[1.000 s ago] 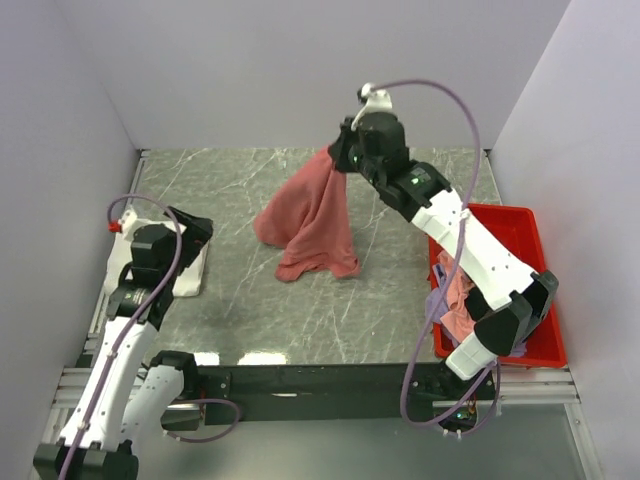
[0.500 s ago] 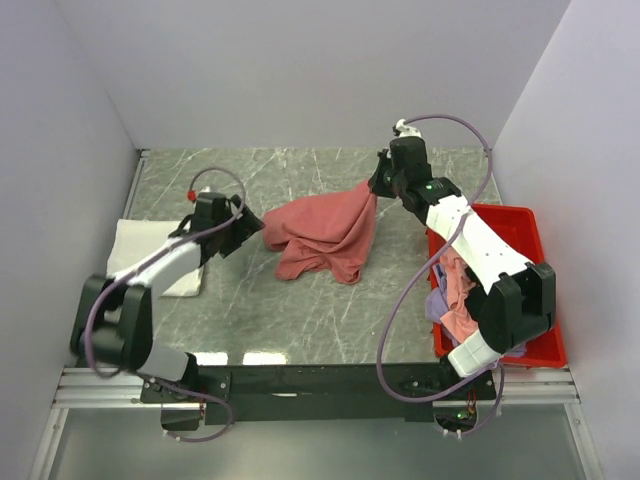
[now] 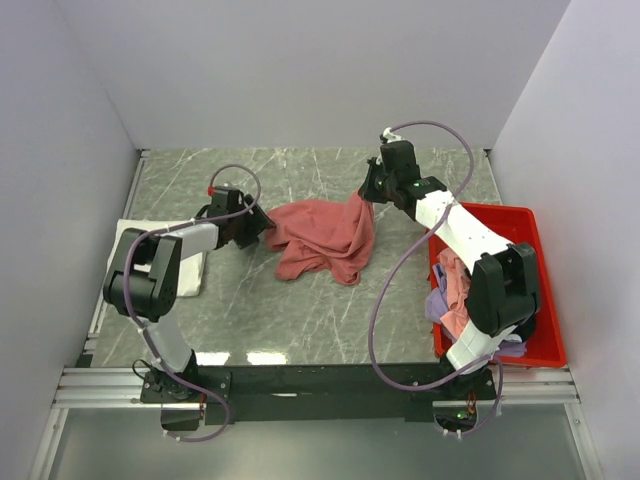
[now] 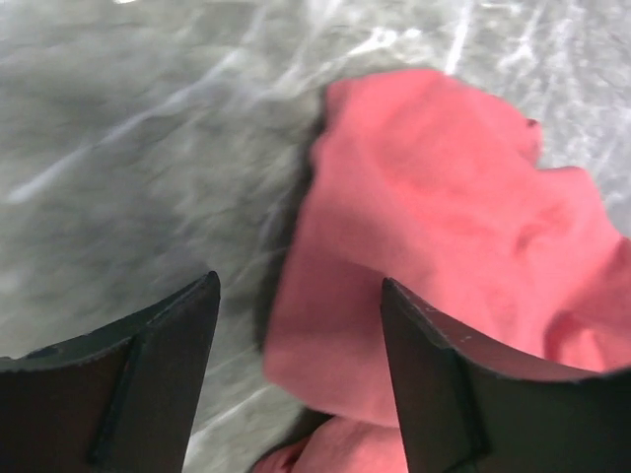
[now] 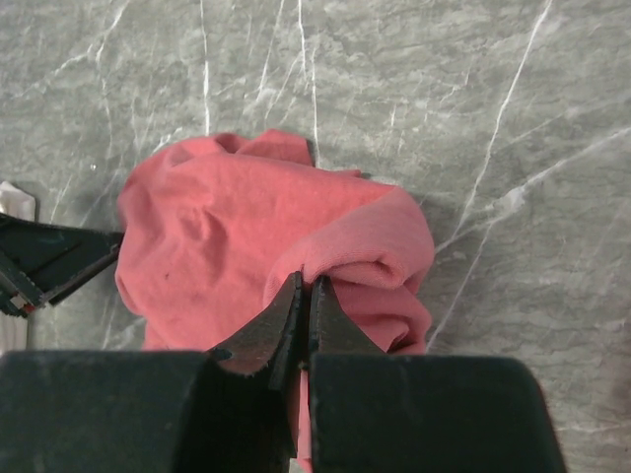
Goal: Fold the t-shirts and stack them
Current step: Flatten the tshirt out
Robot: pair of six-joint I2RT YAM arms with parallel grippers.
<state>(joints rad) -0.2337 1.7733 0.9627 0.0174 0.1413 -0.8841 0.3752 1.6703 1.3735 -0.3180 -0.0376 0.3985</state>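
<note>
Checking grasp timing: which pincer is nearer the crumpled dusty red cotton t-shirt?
Right. The right pincer is shut on the dusty red cotton t-shirt; the left pincer is open at its left edge.

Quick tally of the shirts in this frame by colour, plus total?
dusty red tee: 1
white tee: 1
pink tee: 1, in the red tray
lavender tee: 1, in the tray
Total: 4 visible; part of the tray is hidden, so more may lie there.

Crumpled red t-shirt [image 3: 322,236] fills mid-table [image 3: 300,322] between left claw [image 3: 262,226] and right claw [image 3: 366,194]; near strip lies open.
</note>
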